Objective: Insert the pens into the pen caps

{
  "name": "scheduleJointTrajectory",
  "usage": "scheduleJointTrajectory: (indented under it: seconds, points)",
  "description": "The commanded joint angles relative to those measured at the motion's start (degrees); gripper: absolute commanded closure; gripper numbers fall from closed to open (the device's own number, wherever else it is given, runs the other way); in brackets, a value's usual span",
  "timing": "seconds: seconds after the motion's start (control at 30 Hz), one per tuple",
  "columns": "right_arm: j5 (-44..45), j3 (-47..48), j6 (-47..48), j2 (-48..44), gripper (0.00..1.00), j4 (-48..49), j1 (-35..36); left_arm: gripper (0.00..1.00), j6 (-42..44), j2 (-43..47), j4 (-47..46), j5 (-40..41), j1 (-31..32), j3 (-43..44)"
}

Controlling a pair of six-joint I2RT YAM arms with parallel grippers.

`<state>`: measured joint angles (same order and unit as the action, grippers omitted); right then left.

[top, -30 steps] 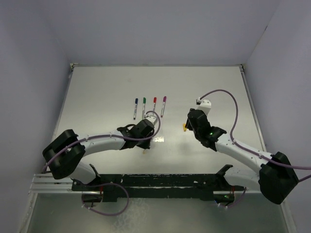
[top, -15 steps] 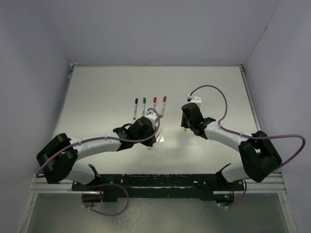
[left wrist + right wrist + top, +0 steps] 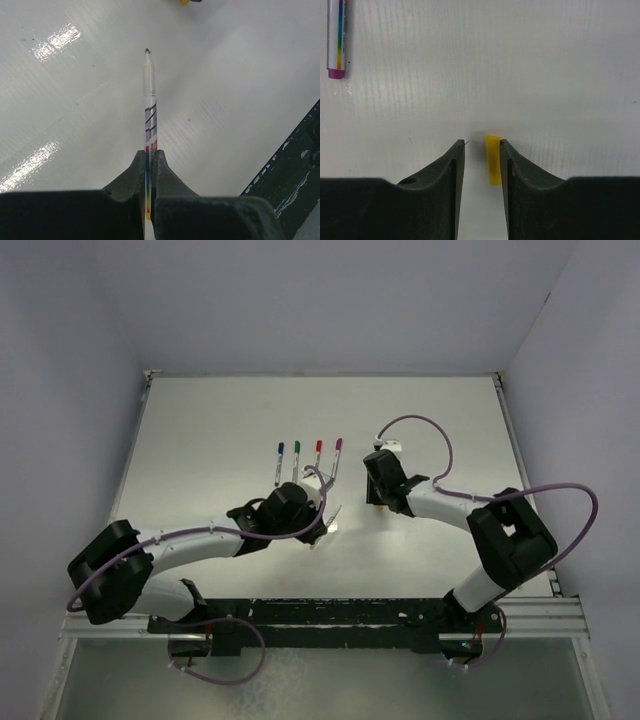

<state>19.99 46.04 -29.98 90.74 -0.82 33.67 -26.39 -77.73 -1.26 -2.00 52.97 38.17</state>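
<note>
My left gripper (image 3: 151, 152) is shut on a thin whitish pen (image 3: 149, 115), which sticks out ahead with its small dark tip bare above the table. In the top view this gripper (image 3: 318, 525) is at mid-table, with the pen (image 3: 333, 516) pointing right. My right gripper (image 3: 481, 144) is open, with its fingers down on either side of the yellow cap (image 3: 493, 160). The cap lies against the right finger (image 3: 512, 160). In the top view the right gripper (image 3: 378, 500) hides most of the cap. The cap's edge also shows in the left wrist view (image 3: 185, 1).
Three pens with blue (image 3: 279, 462), green (image 3: 297, 458) and red (image 3: 318, 455) ends lie side by side behind my left gripper. A fourth with a magenta end (image 3: 336, 456) lies beside them and shows in the right wrist view (image 3: 335, 37). A dark rail (image 3: 330, 615) runs along the near edge.
My right gripper has swung back and left, and now stands over the yellow cap. My left gripper has moved right with the pen, toward the cap.
</note>
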Motion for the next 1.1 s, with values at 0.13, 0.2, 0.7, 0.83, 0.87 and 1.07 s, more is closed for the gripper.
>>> scheduleJointTrajectory:
  seconds: [0.13,0.2,0.7,0.83,0.87,1.07]
  points:
    - [2.66,2.19,0.28,1.06,0.64,-1.71,-0.29,1.0,1.78,1.96,-4.62,-2.39,0.25,-0.4]
    - [3.06,2.37,0.07,1.71,0.64,-2.41,-0.27,1.0,1.76,1.69,-4.8,-2.39,0.26,-0.39]
    - [2.67,-0.12,-1.98,2.42,0.91,-3.29,-0.27,1.0,0.96,0.65,-5.42,-2.97,0.24,-0.38]
    - [0.81,-0.78,-2.1,2.1,1.0,-3.21,-0.32,1.0,0.66,0.74,-5.4,-2.45,0.28,-0.51]
    - [0.26,-0.93,-1.92,1.81,1.0,-2.84,-0.33,1.0,0.57,0.74,-5.38,-2.37,0.23,-0.57]
    - [-1.77,-1.53,-1.02,-3.79,1.0,0.69,-0.33,1.0,1.43,-0.31,-6.85,-1.44,0.26,-0.53]
